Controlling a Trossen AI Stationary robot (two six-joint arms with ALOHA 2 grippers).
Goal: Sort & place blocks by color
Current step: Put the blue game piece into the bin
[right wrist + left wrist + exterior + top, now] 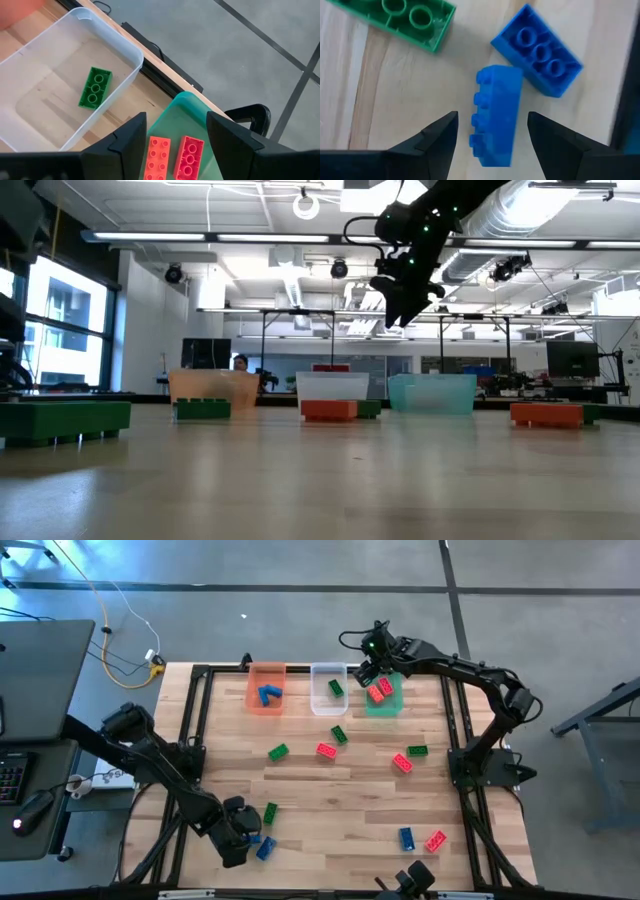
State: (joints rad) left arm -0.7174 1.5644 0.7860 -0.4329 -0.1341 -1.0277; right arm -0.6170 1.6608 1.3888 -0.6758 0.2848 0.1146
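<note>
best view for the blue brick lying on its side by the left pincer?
Left wrist view: the blue brick on its side fills the frame between the open left pincer fingers. The high view shows only a small blue patch beside the arm. The low and right wrist views don't show it.

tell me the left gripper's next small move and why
Probably lower a touch and close on the blue block. The left gripper is open with that block lying on its side between its fingers, nothing held yet. A second blue block touches its far end, so a straight squeeze looks safest. The right gripper hangs open over the green bin, where two red blocks lie.
</note>
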